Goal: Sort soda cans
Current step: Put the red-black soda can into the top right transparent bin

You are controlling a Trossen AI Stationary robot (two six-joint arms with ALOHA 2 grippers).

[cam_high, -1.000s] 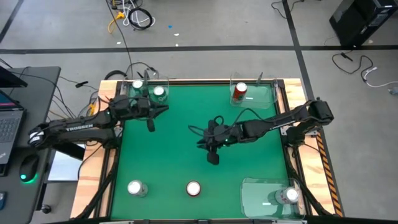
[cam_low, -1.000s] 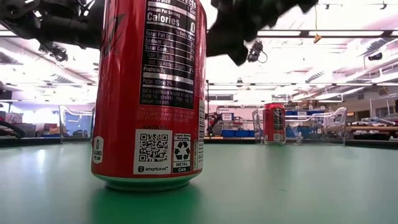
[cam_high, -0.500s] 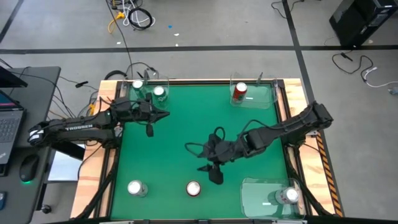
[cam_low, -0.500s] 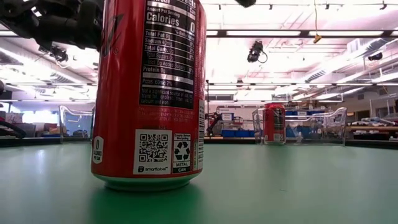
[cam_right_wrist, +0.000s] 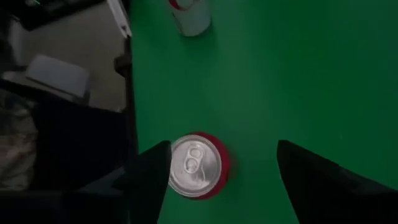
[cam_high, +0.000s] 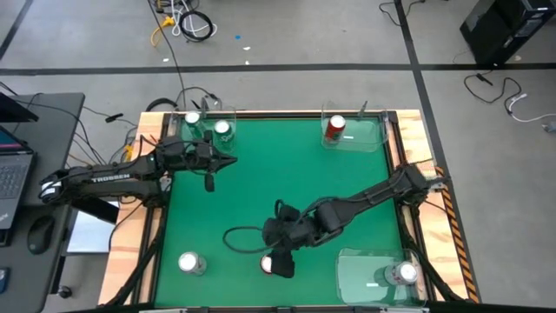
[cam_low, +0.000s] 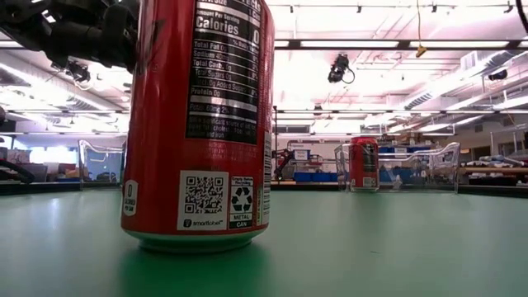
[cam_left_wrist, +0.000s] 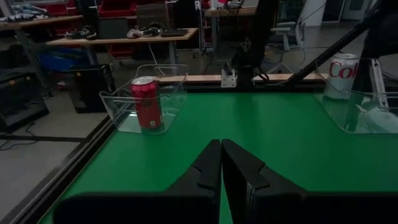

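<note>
Green worktop (cam_high: 261,191): four soda cans in corner trays; right gripper (cam_right_wrist: 224,163), fingers apart, above loose red can (cam_right_wrist: 198,165); left gripper (cam_left_wrist: 221,163) fingers together.

A green felt-topped table (cam_high: 261,200) with a pale wooden rim sat on a grey concrete floor. Clear plastic trays stood at three corners: far left (cam_high: 228,117), far right (cam_high: 369,132) and near right (cam_high: 360,274). A laptop (cam_high: 13,169) and black computer mouse (cam_high: 39,233) lay on a desk to the left. Loose cables (cam_high: 187,22) coiled on the floor beyond.
</note>
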